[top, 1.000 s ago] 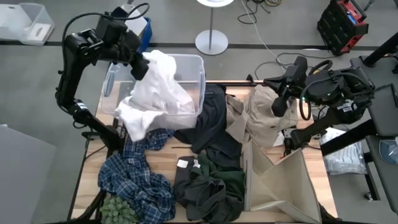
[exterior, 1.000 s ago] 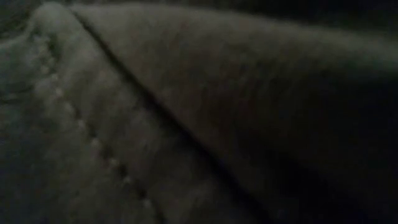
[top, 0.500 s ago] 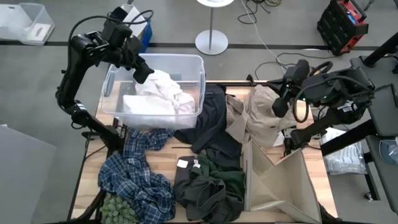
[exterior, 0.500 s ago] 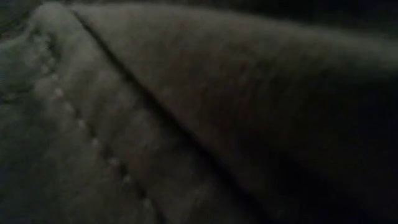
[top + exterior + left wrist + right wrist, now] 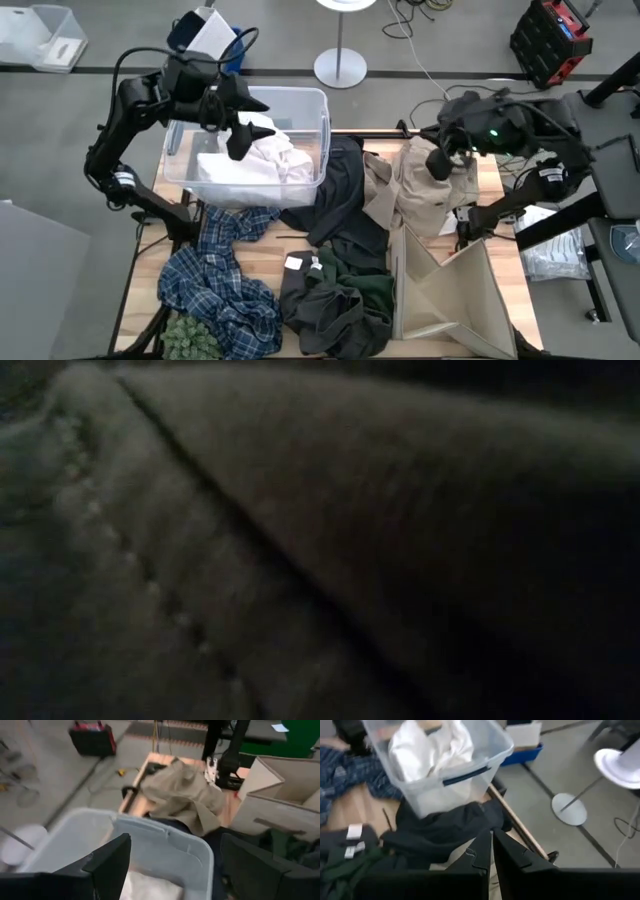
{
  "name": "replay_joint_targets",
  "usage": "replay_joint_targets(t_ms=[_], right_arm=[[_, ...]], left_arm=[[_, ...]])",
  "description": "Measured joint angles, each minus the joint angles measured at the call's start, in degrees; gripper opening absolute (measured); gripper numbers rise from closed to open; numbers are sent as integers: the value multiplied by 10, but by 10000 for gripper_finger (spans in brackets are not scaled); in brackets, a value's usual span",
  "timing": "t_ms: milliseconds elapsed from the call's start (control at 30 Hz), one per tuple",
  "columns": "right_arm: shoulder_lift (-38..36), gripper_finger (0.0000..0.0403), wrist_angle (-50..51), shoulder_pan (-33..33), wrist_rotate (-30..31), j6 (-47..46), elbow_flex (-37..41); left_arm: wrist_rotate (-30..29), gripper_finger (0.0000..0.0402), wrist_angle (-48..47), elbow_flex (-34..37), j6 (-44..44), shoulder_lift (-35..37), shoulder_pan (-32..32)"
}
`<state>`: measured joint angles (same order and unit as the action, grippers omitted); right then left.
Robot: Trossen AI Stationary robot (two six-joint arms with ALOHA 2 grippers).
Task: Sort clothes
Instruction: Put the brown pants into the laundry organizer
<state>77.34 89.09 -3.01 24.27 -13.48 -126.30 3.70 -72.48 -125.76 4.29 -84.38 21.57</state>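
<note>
The left claw (image 5: 245,125) hangs spread wide and empty just above the white garment (image 5: 255,160), which lies in the clear bin (image 5: 318,120); further right, the right claw (image 5: 437,165), fingers pressed together, hovers over the beige garment (image 5: 420,190) on the surface (image 5: 290,245)

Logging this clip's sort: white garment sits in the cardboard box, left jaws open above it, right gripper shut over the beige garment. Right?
Not quite. In the high view the white garment lies in the clear plastic bin, not the cardboard box. The rest holds: the left gripper is open above it, and the right gripper is shut over the beige garment.
</note>
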Motion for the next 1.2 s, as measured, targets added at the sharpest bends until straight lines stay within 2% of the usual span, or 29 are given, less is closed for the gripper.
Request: replay_joint_targets(t_ms=[200, 500, 667, 833, 1200], right_arm=[[35, 13, -9, -79, -130, 15, 0], [103, 13, -1, -136, -215, -81, 0], [140, 13, 8, -137, -228, -124, 0], [167, 13, 9, -137, -245, -135, 0], [185, 13, 8, -139, -244, -150, 3]], left_arm=[[-32, 284, 3, 14, 49, 18, -15], [-32, 284, 25, 95, 146, 56, 59], [-20, 284, 59, 154, 196, 81, 102], [20, 284, 96, 199, 226, 104, 137], [35, 284, 99, 215, 237, 116, 154]])
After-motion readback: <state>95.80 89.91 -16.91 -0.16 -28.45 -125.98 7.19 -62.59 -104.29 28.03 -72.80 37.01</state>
